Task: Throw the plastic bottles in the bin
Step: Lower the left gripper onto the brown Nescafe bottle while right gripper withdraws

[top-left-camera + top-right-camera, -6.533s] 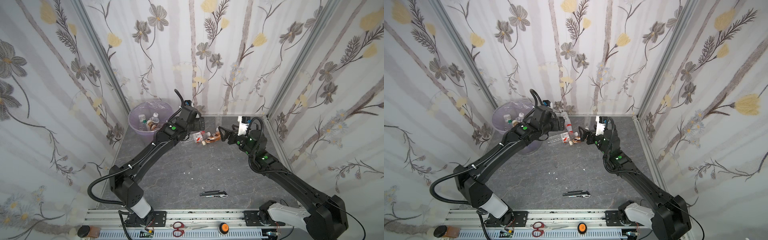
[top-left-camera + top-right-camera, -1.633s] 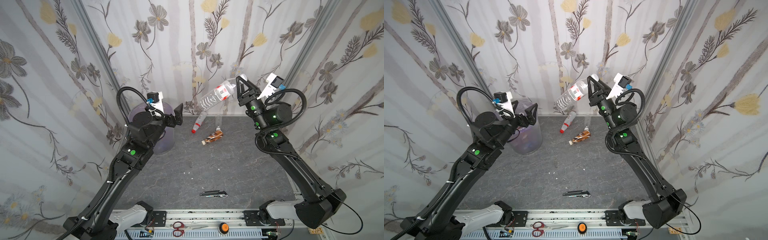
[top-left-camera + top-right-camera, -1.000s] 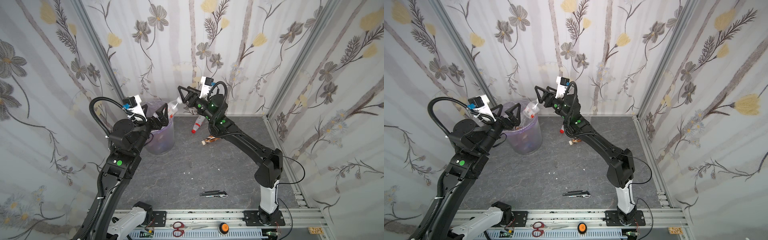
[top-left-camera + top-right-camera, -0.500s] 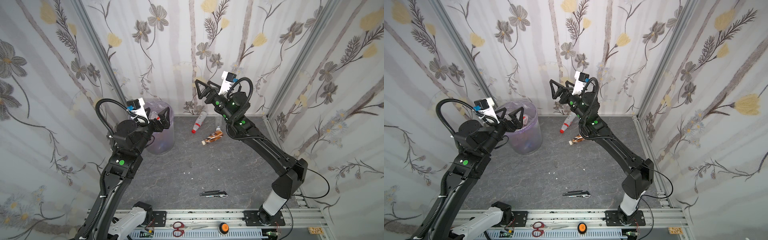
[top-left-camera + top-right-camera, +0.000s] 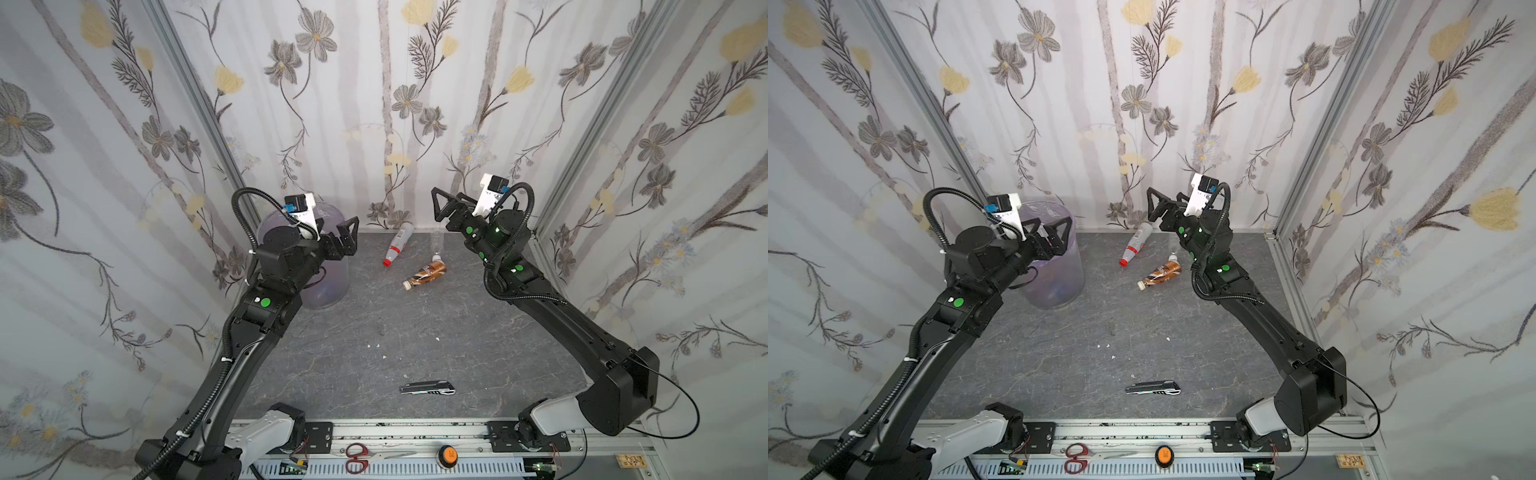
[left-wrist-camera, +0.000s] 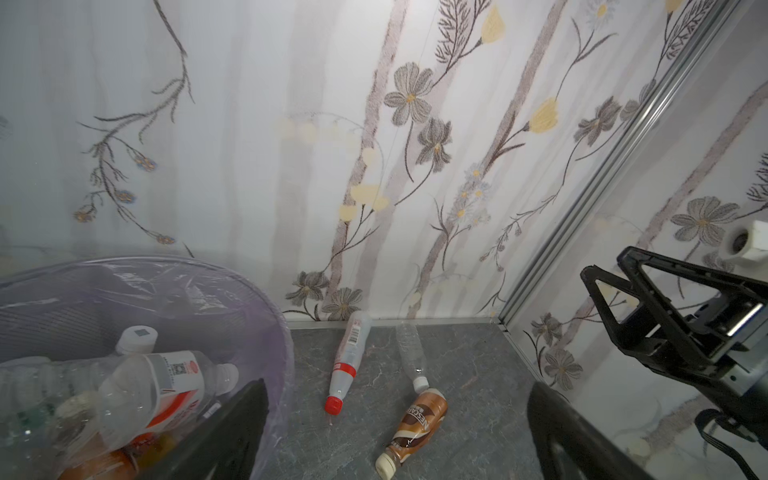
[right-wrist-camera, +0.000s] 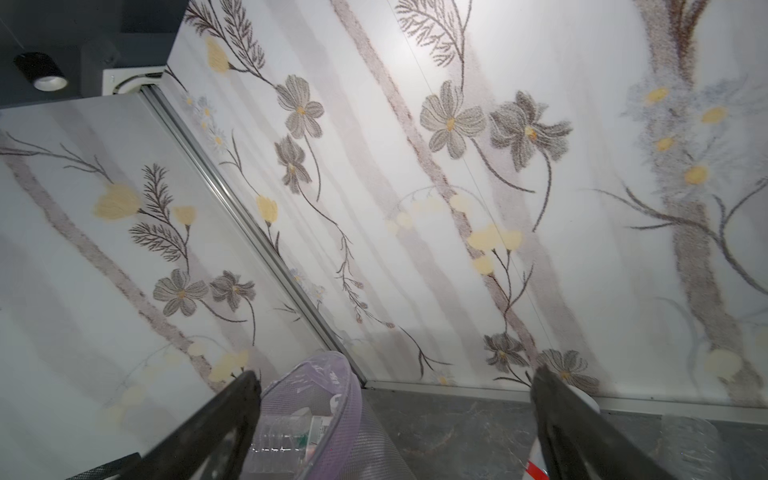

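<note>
The bin point(image 5: 330, 286) point(image 5: 1067, 270), lined with a lavender bag, stands at the back left and holds several plastic bottles point(image 6: 158, 382). On the floor right of it lie a clear red-capped bottle point(image 5: 397, 245) point(image 6: 349, 357), a clear white-capped one point(image 6: 409, 353) and a brown one point(image 5: 428, 274) point(image 5: 1160, 274) point(image 6: 417, 428). My left gripper point(image 5: 343, 241) point(image 6: 397, 388) hangs open and empty at the bin's right rim. Also open and empty, my right gripper point(image 5: 446, 205) point(image 7: 395, 374) is raised above the floor bottles, pointing towards the bin point(image 7: 345, 399).
A grey folding knife point(image 5: 428, 388) point(image 5: 1152, 388) lies near the front edge. Flowered cloth walls close the back and both sides. Red scissors point(image 5: 359, 457) and an orange knob point(image 5: 446, 453) sit on the front rail. Small white scraps dot the floor.
My right gripper, which stood by the bin's mouth with a clear bottle a second ago, has swung back to the right with nothing in it. The left gripper shifted slightly right.
</note>
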`<state>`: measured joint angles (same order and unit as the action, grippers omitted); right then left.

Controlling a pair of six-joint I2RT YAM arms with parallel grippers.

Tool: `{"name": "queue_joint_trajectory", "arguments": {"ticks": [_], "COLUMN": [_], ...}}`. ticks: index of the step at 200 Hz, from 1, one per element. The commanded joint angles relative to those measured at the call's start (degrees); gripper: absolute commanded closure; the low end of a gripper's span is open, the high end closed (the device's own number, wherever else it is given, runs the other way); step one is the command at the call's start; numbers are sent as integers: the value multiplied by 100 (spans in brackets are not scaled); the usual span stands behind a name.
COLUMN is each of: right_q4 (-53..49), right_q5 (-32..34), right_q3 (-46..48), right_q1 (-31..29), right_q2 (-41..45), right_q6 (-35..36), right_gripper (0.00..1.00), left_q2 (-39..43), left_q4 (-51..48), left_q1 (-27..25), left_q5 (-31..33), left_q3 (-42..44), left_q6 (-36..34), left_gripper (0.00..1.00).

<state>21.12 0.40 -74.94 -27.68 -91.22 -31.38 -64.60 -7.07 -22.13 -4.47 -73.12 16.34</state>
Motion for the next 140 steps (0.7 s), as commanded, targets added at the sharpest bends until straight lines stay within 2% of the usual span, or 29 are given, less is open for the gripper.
{"name": "queue_joint_trajectory", "arguments": {"ticks": [1, 28, 75, 140], "right_q4": [-212, -574, -817, -836], "right_q5": [201, 390, 414, -273], "right_q3": [370, 644, 1132, 1798], "right_q1": [176, 475, 870, 1690], "right_q2": [213, 155, 76, 417], "right_q6": [106, 89, -74, -343], "right_gripper": [0, 0, 0, 0], "left_q2": [-277, -728, -2166, -4377], "left_q4": [118, 118, -3, -615], "left_q1": [-228, -691, -1375, -1457], "left_q5": [168, 379, 478, 381], "left_q3": [-239, -442, -851, -2033], "left_q6": [-34, -164, -552, -1590], "left_gripper": [0, 0, 0, 0]}}
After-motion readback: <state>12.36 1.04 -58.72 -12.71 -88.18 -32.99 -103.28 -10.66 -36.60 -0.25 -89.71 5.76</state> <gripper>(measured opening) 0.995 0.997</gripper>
